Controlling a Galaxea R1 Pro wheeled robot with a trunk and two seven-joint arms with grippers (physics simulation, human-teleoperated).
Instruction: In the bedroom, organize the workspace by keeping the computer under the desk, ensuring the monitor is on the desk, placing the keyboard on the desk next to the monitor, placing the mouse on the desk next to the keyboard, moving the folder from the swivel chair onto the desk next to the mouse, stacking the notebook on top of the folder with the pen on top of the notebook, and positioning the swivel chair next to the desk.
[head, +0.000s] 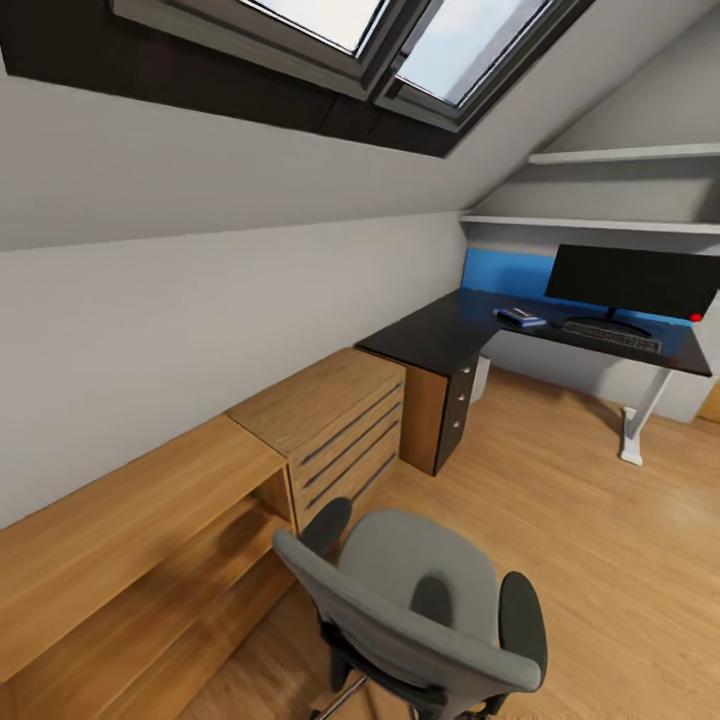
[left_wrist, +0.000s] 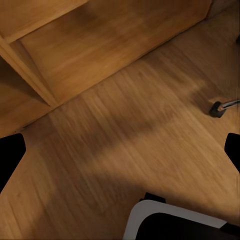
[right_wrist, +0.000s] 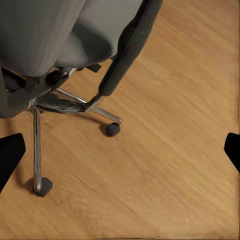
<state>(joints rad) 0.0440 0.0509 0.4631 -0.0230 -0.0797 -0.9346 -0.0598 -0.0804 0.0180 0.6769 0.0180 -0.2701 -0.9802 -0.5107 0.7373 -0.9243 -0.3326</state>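
Light wood floor (head: 590, 520) under a sloped grey ceiling. The black tabletop (head: 440, 335) carries the monitor (head: 633, 280), keyboard (head: 612, 337) and a blue folder (head: 520, 318) with something dark on it, too small to tell. The grey chair (head: 425, 590) stands near, well apart from it. Both claws: black tips at frame edges, spread apart, empty

Left gripper (left_wrist: 120, 150) pointing down, jaws spread wide, dark fingertips (left_wrist: 11, 155) at opposite edges of the left wrist view, nothing between. Right gripper (right_wrist: 120, 152) likewise pointing down, fingertips (right_wrist: 10, 157) far apart, holding nothing.
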